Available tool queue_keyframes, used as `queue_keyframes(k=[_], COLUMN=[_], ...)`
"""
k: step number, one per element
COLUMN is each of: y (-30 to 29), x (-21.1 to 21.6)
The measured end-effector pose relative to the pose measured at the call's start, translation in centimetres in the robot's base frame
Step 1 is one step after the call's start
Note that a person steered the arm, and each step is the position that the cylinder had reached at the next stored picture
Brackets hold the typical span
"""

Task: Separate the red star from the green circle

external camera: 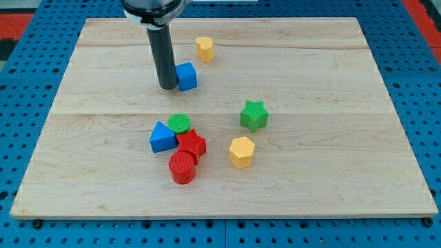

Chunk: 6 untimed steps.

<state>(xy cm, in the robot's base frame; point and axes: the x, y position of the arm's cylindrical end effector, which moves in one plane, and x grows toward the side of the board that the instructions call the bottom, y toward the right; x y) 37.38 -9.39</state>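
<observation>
The red star (192,145) lies left of the board's middle, touching the green circle (179,123) just above and to its left. A blue triangle (162,137) sits against the green circle's left side, and a red cylinder (182,167) touches the star from below. My tip (167,87) stands near the view's top, well above this cluster, right beside the left face of a blue cube (187,76).
A yellow block (204,48) sits near the top edge. A green star (253,115) and a yellow hexagon (242,151) lie right of the cluster. The wooden board (331,193) rests on a blue pegboard surface.
</observation>
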Motion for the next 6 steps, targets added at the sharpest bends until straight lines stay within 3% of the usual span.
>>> queue_keyframes(k=[2, 3, 4, 5, 6], y=[3.4, 1.3, 3.4, 9.1, 7.3], x=[-0.3, 0.6, 5.5, 8.5, 13.2])
